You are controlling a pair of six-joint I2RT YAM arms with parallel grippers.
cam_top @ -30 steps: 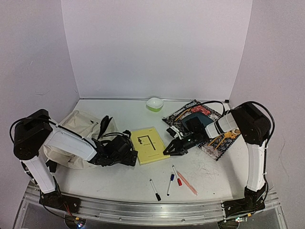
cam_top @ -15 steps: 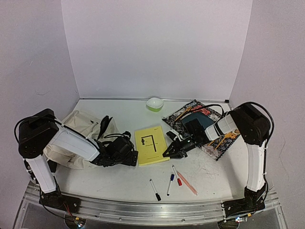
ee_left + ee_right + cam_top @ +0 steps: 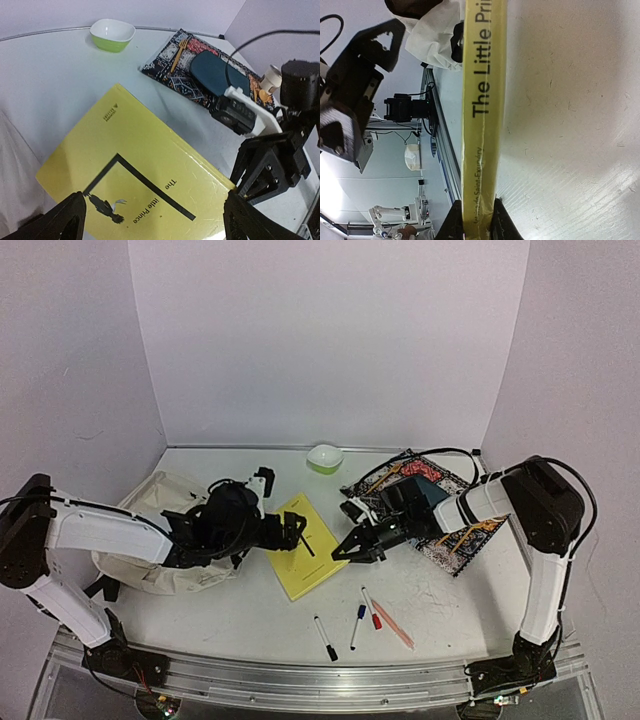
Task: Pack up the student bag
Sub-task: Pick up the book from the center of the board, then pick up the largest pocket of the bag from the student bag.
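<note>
Packing is at an early stage. The yellow book "The Little Prince" (image 3: 303, 552) is tilted above the surface (image 3: 240, 615), just beside the student bag (image 3: 150, 525), which lies slumped at the left. The right gripper (image 3: 476, 220) is clamped on the book's spine edge. The left gripper (image 3: 155, 215) stands wide open over the cover. The markers (image 3: 357, 626) and a pink pen (image 3: 392, 625) lie unpacked. The bag's contents are not visible.

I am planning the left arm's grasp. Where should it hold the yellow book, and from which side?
Grip the yellow book by the thin edge opposite its spine, coming from the side of the student bag; the right gripper pinches the spine.
</note>
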